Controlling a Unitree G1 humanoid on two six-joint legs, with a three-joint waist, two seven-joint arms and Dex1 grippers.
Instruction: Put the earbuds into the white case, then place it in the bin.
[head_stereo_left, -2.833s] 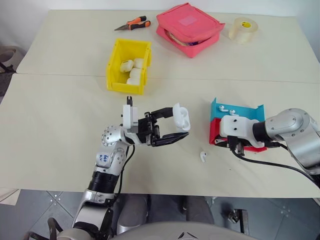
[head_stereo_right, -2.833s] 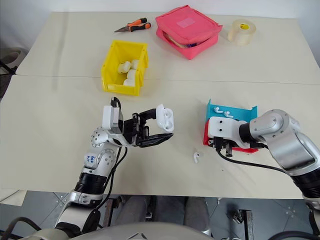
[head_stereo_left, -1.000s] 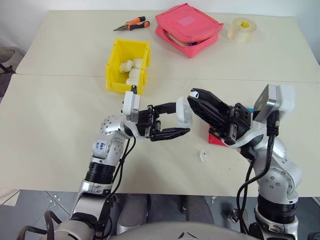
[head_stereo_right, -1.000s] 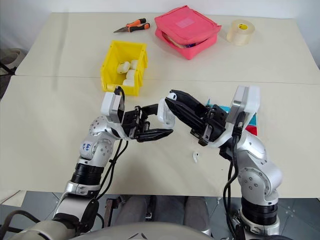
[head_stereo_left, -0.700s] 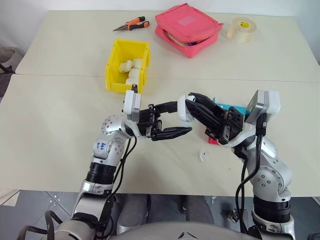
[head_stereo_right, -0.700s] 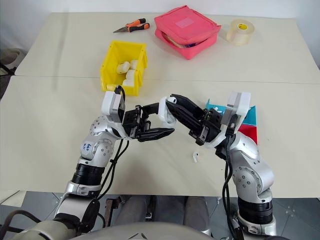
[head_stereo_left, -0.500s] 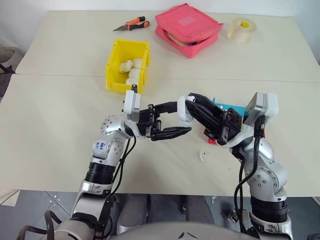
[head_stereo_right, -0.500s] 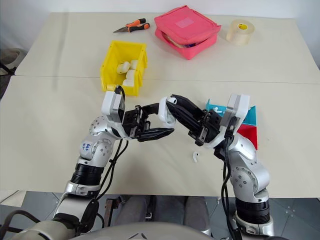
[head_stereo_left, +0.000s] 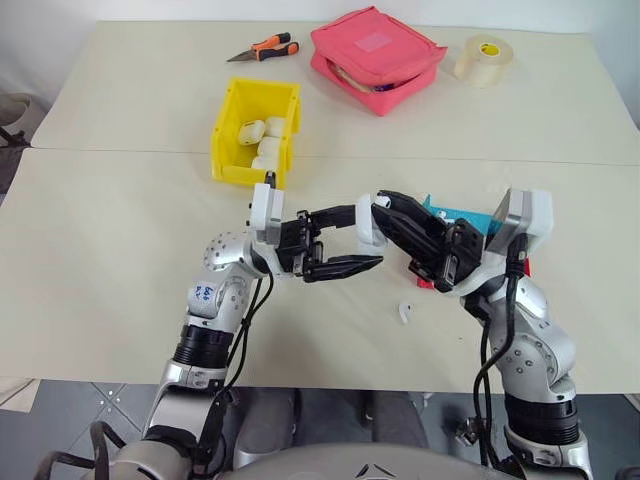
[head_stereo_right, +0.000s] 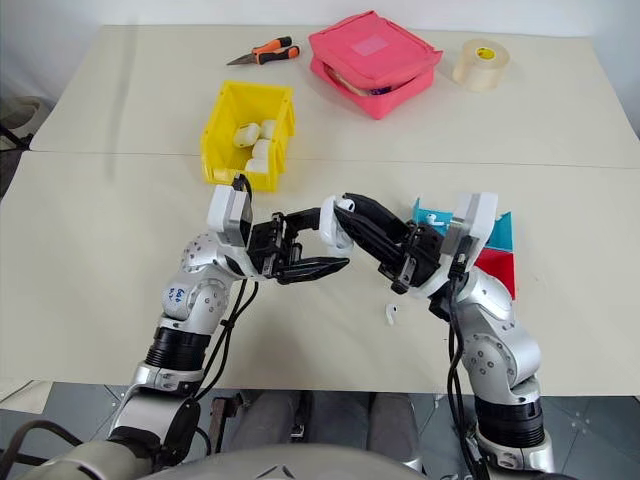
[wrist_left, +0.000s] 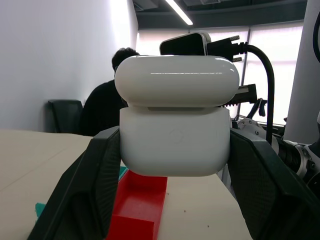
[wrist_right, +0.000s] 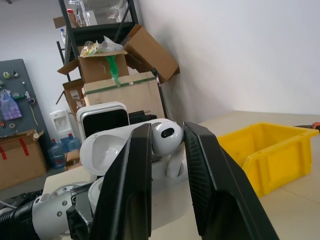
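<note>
My left gripper (head_stereo_left: 365, 238) is shut on the white case (wrist_left: 175, 145) and holds it above the middle of the table with its lid flipped open. From the right, my right gripper (head_stereo_left: 386, 206) is shut on one of the earbuds (wrist_right: 167, 136). Its fingertips are right at the case's open top, with the earbud's stem pointing down toward the case body. A second earbud (head_stereo_left: 405, 312) lies loose on the table below the two grippers. The yellow bin (head_stereo_left: 232, 125) stands farther back on the left, with several white cases inside.
A blue tray (head_stereo_right: 497, 232) and a red tray (head_stereo_right: 495, 268) sit behind my right arm. At the back of the table are a pink pouch (head_stereo_left: 378, 55), a tape roll (head_stereo_left: 487, 55) and orange-handled pliers (head_stereo_left: 265, 47).
My right gripper left the trays, came across to the open case with an earbud and has sunk slightly toward it. The left gripper has turned the case toward the right one.
</note>
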